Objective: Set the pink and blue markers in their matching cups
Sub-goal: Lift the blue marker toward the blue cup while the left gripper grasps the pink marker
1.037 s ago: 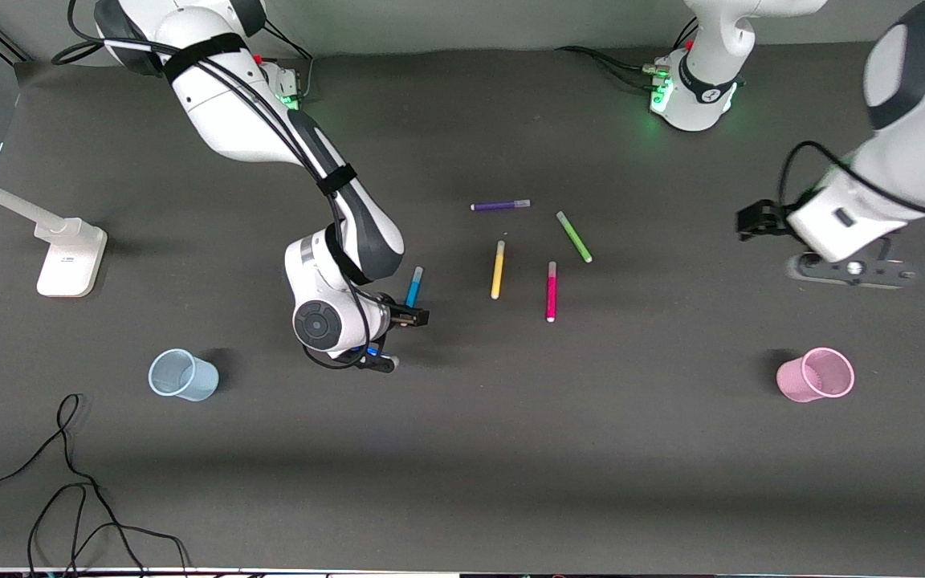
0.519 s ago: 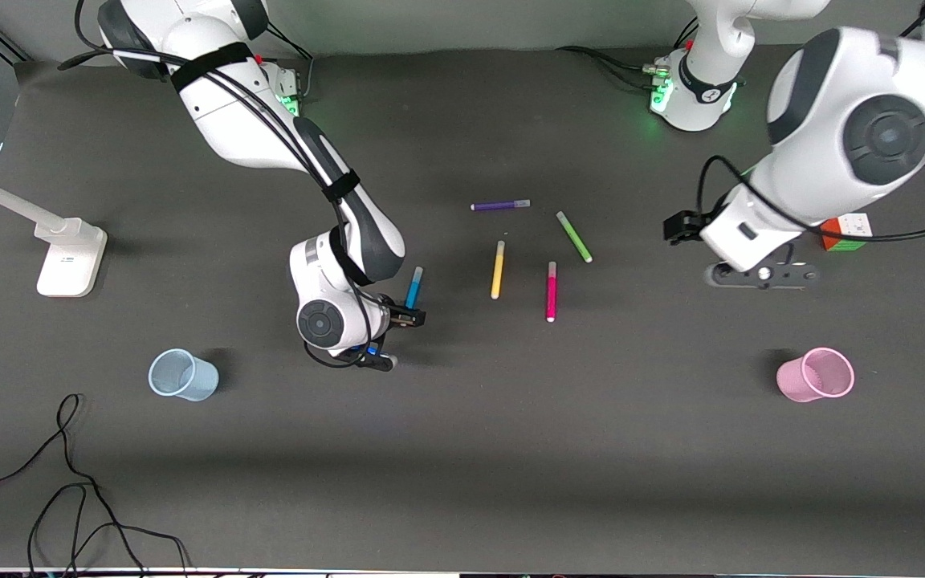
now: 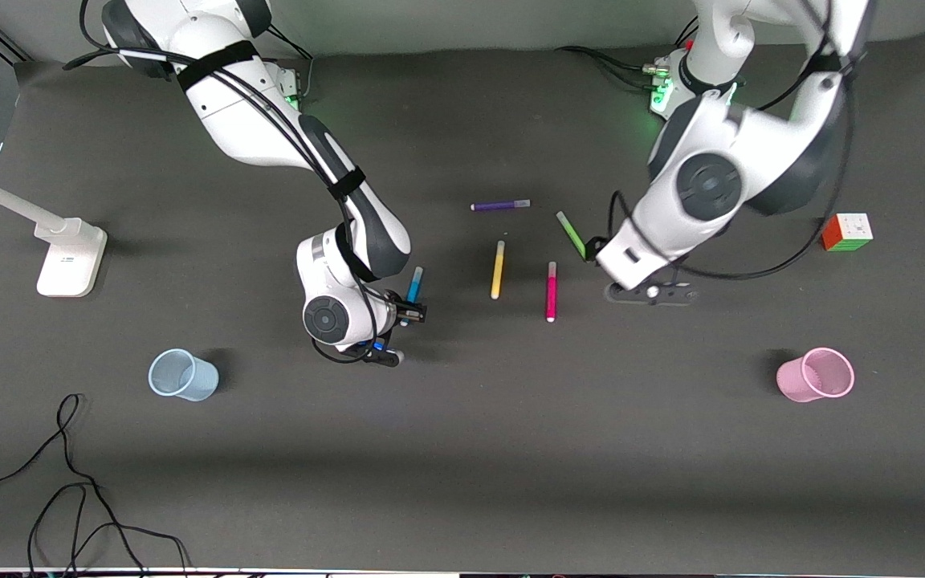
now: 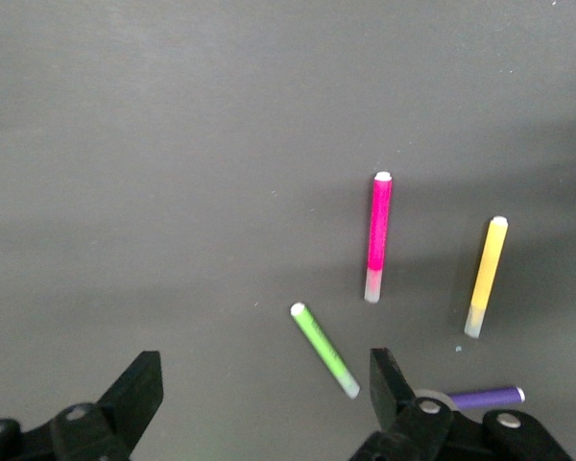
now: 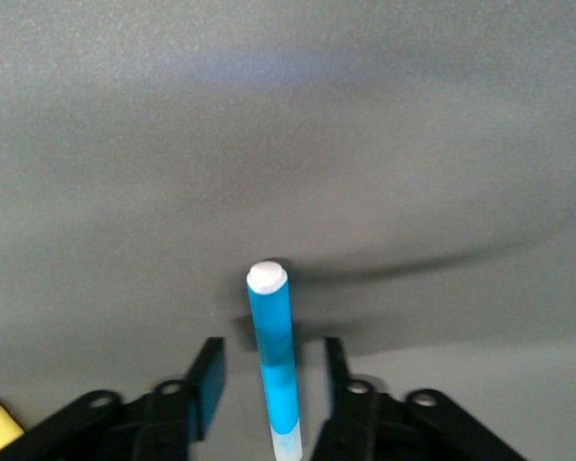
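A dark grey table [image 3: 462, 449] carries everything, with a pale wall strip along the robots' edge and loose black cables [image 3: 69, 498] trailing over the corner nearest the front camera at the right arm's end. The right claw [image 3: 408, 311] is down at the blue marker [image 3: 414, 284], its fingers parted and straddling the pen's body without pressing it; in the right wrist view the blue marker [image 5: 274, 355] stands between the two spread fingers [image 5: 207, 379]. The left claw [image 3: 591, 250] hangs released over the green pen [image 3: 571, 231], and the left wrist view shows its wide-apart fingers [image 4: 134, 394] with the green pen [image 4: 324, 350] between them below. The pink marker [image 3: 551, 291] lies flat on the table beside the yellow pen [image 3: 498, 270], toward the left arm's end from it, and the purple pen [image 3: 499, 205] lies farther from the front camera than both. The pale blue cup [image 3: 183, 375] stands upright toward the right arm's end, nearer the front camera than the blue marker; the pale pink cup [image 3: 816, 374] stands toward the left arm's end. A colour cube [image 3: 847, 231] sits farther from the camera than the pink cup, and a white stand [image 3: 69, 255] rests at the right arm's end.
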Controlling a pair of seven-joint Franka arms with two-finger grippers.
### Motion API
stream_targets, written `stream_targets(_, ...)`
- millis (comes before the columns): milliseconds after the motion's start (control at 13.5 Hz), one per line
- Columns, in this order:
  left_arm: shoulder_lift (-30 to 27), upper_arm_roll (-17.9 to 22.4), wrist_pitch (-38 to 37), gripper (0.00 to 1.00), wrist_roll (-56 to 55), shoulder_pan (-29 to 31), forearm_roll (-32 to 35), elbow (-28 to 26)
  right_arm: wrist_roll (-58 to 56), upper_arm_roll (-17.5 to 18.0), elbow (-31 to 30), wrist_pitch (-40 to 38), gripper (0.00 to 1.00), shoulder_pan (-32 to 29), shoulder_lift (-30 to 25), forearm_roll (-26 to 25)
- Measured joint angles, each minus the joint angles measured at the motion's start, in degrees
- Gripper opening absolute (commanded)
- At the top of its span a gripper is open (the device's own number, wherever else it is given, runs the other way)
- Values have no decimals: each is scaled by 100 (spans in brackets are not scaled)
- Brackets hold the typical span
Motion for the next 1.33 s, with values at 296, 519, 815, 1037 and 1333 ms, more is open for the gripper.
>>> stream_targets(296,897,-2,715,85,-69,-234,-140,-20,0,-5,-64,97,6,-1,0,0)
stream_targets(519,1378,-5,1420,86,-181,-426,-210,-16,0,-23,-52,102,0,-6,-7,0)
stream_targets(815,1715,-12,2218,86,-726,-745,-216,-18,0,-152,28,-130,0,-11,-191,-27)
stream_targets(1037,1827,-12,2394,84,-998,-939,-216,-100,-9,-479,171,-699,0,-32,-731,-754)
stream_targets(1333,1833,10,2617,81,-1004,-961,-204,-392,-650,-1151,170,-1017,0,-48,-1574,-1824)
